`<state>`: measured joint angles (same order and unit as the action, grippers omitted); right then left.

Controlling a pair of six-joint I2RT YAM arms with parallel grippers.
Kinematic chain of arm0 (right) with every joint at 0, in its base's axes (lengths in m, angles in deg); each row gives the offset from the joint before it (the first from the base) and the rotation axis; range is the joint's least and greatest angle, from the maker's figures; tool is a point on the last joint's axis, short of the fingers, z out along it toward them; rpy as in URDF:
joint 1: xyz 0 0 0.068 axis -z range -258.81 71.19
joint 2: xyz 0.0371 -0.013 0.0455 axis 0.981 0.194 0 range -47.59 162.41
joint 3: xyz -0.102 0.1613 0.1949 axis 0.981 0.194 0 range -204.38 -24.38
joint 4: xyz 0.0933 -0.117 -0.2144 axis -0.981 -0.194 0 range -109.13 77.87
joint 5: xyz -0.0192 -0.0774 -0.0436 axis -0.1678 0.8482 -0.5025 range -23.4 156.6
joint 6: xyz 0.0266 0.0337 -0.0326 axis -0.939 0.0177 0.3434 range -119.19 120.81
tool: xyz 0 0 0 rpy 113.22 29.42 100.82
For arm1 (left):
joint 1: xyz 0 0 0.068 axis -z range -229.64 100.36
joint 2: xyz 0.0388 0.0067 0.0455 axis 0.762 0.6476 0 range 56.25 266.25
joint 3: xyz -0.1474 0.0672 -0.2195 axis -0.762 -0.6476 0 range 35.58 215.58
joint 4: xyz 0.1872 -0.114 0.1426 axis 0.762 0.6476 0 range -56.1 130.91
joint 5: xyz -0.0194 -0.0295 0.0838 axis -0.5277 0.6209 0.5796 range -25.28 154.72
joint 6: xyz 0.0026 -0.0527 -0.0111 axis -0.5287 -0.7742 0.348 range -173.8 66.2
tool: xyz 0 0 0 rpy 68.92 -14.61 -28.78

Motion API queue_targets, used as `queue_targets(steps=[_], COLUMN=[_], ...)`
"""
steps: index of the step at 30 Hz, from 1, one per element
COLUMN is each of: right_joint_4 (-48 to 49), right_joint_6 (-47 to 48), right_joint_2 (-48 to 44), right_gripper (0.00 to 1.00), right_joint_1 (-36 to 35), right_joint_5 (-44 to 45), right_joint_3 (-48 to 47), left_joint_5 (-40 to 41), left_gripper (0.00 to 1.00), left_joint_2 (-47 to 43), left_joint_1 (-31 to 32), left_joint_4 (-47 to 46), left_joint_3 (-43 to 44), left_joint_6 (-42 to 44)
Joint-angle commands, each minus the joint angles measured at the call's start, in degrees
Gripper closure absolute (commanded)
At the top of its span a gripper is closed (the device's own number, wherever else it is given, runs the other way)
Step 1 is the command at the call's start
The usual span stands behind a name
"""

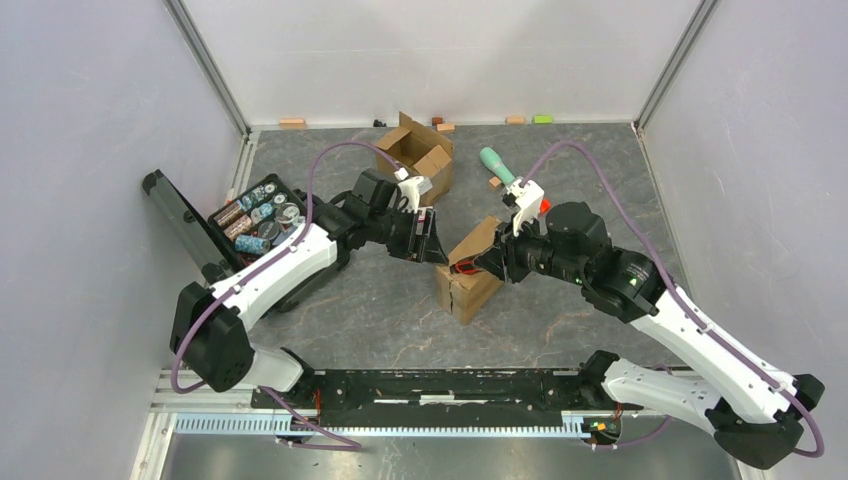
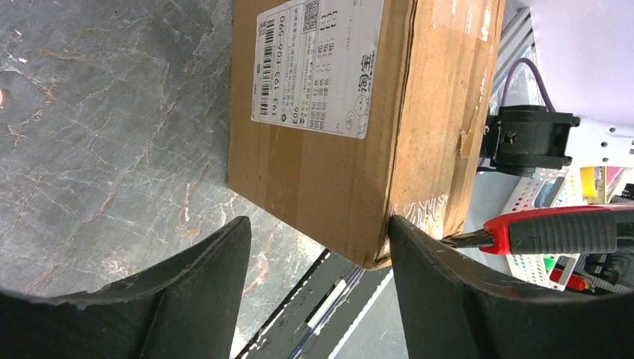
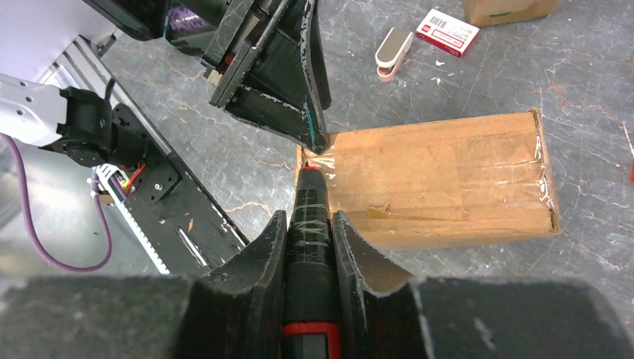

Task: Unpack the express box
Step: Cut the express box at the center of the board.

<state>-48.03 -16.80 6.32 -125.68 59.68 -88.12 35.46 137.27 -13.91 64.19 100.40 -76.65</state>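
Observation:
The sealed brown express box (image 1: 468,272) lies mid-table; its white shipping label (image 2: 318,63) shows in the left wrist view. My left gripper (image 1: 430,240) is open at the box's near-left corner (image 2: 374,254); the corner sits between the jaws, with one finger (image 2: 448,292) against the taped edge. My right gripper (image 3: 308,221) is shut on a black and red utility knife (image 3: 308,247). The knife's tip touches the taped top edge of the box (image 3: 441,176) at that same corner, right below the left gripper's fingers (image 3: 299,90).
An opened cardboard box (image 1: 425,155) stands at the back. A teal item (image 1: 497,163) lies to its right. A black case (image 1: 258,222) holding several cans sits open at the left. A red and white packet (image 3: 446,31) and a small stapler-like item (image 3: 392,52) lie beyond the box.

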Motion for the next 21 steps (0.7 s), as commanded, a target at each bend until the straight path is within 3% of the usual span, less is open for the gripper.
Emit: queue_targets(steps=[1, 21], right_joint_4=[7.2, 10.2], right_joint_6=[-2.3, -4.3], right_joint_2=[-2.5, -3.5], right_gripper=[1.00, 1.00], right_joint_1=[-0.3, -0.3], right_joint_5=[1.1, 1.0], right_joint_3=[2.1, 5.7], left_joint_5=[7.3, 7.4], left_gripper=[0.27, 0.27], left_joint_2=[1.0, 1.4], left_joint_1=[0.0, 0.1], left_joint_4=[3.4, 3.4], left_joint_3=[-2.2, -2.2], left_joint_6=[0.4, 0.5])
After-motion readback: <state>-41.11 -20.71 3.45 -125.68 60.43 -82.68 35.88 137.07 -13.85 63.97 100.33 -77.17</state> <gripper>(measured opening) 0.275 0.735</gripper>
